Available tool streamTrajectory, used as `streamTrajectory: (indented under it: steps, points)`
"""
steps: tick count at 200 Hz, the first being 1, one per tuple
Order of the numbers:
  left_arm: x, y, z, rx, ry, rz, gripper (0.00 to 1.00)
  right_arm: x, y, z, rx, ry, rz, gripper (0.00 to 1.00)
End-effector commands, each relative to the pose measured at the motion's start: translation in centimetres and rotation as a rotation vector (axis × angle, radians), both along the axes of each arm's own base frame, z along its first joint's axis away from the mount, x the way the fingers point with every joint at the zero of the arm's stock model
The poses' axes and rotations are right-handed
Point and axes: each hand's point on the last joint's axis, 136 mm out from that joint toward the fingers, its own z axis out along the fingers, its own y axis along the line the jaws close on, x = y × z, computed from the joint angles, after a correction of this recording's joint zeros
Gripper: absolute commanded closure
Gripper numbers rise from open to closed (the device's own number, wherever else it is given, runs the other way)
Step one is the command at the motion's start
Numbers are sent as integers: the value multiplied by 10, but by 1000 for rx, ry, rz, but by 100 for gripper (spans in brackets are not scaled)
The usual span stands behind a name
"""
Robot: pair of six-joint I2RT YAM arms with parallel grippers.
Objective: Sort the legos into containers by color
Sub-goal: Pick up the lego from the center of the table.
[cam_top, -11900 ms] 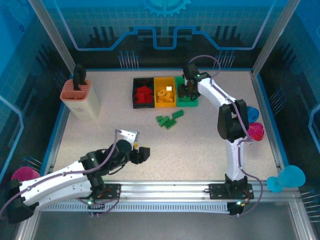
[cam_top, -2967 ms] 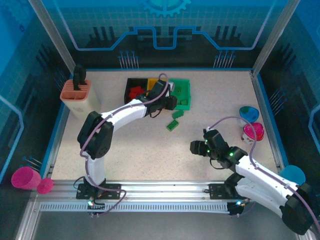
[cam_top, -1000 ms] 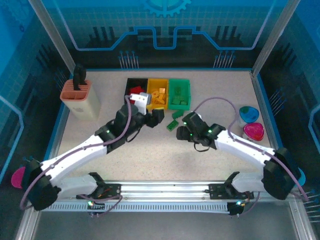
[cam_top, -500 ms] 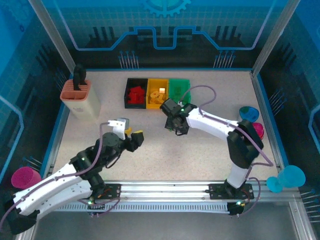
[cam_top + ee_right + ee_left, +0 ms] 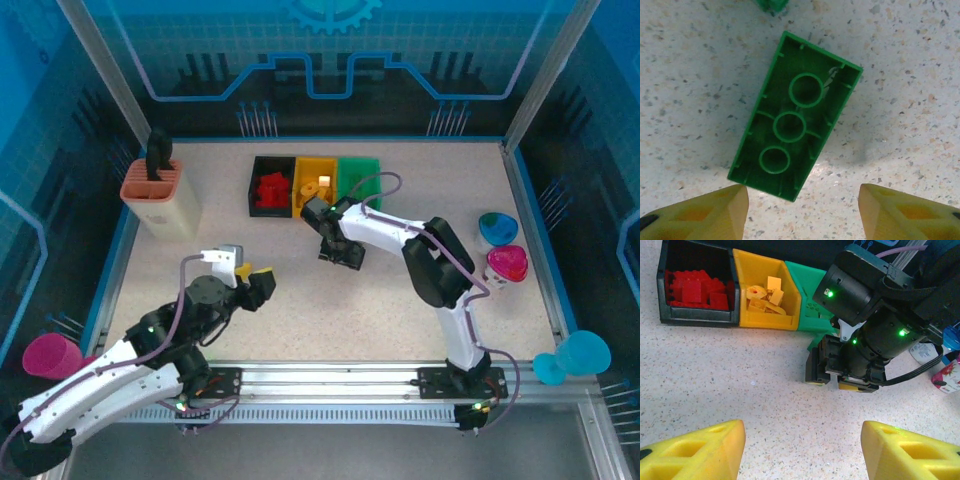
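Note:
Three bins stand in a row at the back: a black bin [image 5: 270,187] [image 5: 695,315] with red legos [image 5: 692,287], a yellow bin [image 5: 317,185] [image 5: 767,320] with yellow-orange legos [image 5: 765,295], and a green bin [image 5: 358,180] [image 5: 807,315]. My right gripper [image 5: 340,253] [image 5: 845,372] [image 5: 802,210] points down just in front of them, open. A green lego [image 5: 795,115] lies upside down on the table, just ahead of its fingertips and untouched. A second green piece [image 5: 771,4] peeks in at the top edge. My left gripper [image 5: 258,283] [image 5: 802,452] hangs open and empty, well short of the bins.
A salmon slotted holder [image 5: 160,195] stands at the back left. Blue [image 5: 497,226] and pink [image 5: 507,264] bowls sit at the right edge. A magenta cup [image 5: 50,353] and a cyan cup [image 5: 580,355] lie outside the table's front corners.
My left arm has drawn back from the bins toward the near left. My right gripper has swung in over the green legos in front of the bins and lowered.

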Motion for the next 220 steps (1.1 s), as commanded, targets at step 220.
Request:
streamTrajectory:
  steps: [220]
  points:
    - [-3,5,-9,24,26,22,37,40,-16,-5,84,-45,-109,36]
